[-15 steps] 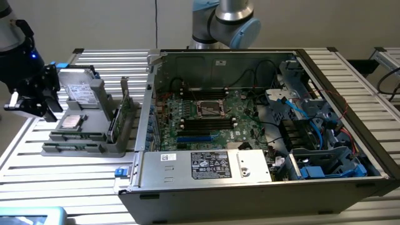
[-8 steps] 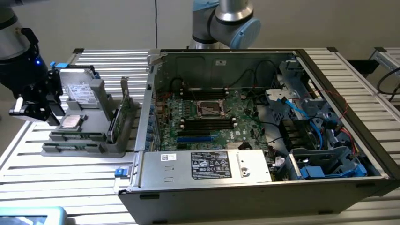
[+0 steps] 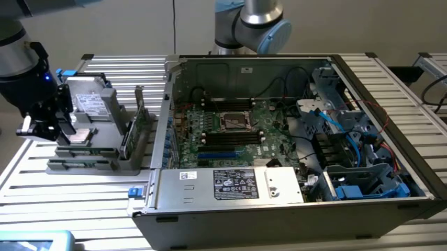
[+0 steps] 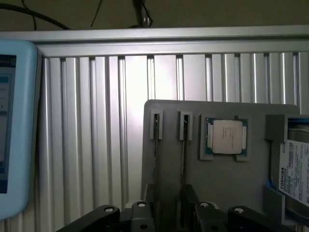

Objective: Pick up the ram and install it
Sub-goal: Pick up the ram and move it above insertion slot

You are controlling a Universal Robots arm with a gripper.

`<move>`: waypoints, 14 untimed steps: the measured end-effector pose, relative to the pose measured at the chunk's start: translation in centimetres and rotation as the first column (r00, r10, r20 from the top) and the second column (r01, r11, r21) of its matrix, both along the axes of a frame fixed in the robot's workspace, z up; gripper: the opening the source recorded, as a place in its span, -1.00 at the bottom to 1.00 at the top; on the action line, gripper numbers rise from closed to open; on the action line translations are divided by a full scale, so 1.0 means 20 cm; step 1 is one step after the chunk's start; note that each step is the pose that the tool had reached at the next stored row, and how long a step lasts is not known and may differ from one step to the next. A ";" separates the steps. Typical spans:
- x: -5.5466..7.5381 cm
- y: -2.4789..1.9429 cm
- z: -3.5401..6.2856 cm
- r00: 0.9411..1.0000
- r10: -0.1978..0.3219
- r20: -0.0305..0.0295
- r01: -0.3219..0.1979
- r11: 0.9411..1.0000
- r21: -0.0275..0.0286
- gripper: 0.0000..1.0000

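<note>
Partly open, the gripper [image 4: 168,194] hangs right over the gray holder [image 4: 217,179] on the worktop [image 4: 96,121], with the thin ram [image 4: 183,159] standing on edge just under it.

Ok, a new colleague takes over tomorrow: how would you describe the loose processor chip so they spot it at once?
Find the grey parts holder on the slatted table, beside the open computer case. The processor chip lies flat in it, between two narrow slots and the hard drive. It alone is square, with a pale metal lid on a green board.
</note>
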State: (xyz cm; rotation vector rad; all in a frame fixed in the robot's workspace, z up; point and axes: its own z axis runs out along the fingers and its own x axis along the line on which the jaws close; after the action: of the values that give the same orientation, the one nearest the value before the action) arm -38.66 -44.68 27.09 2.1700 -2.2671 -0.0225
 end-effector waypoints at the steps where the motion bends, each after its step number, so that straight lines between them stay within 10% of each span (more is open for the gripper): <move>1: 0.00 0.000 -0.009 1.000 0.001 0.000 -0.001 1.000 0.000 -0.27; 14: 0.06 -0.071 -0.121 1.000 0.002 -0.005 -0.002 1.000 0.000 -0.27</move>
State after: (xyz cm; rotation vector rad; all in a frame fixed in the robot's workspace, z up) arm -37.41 -46.11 24.67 2.1702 -2.2625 -0.0282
